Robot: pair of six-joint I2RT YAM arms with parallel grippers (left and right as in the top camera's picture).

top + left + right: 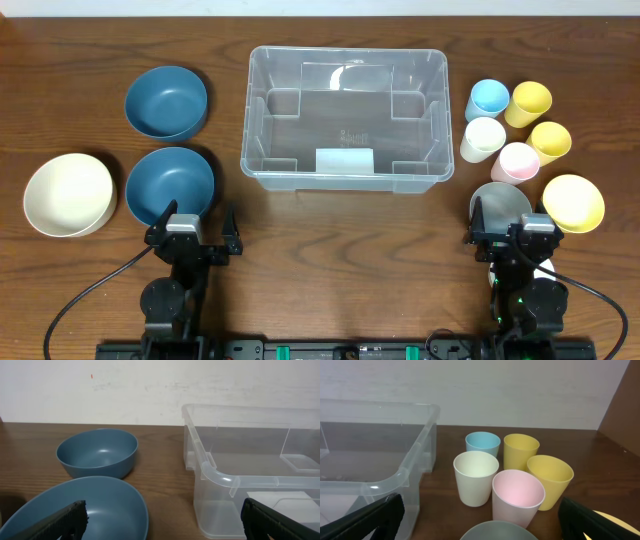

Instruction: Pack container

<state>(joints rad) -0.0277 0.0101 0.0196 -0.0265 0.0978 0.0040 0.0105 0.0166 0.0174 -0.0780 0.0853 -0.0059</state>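
The clear plastic container (345,118) stands empty at the table's centre back, with a white label on its near wall; it also shows in the left wrist view (235,480) and the right wrist view (375,480). My left gripper (194,236) is open and empty, raised at the front left, just before a blue bowl (170,185). My right gripper (512,236) is open and empty at the front right, over a grey bowl (498,203). In the left wrist view the left finger crosses the near blue bowl (85,510).
A second blue bowl (166,101) and a cream bowl (68,194) lie at the left. Right of the container stand blue (488,99), cream (483,139), pink (516,162) and two yellow cups (529,102) (550,141), plus a yellow bowl (573,203).
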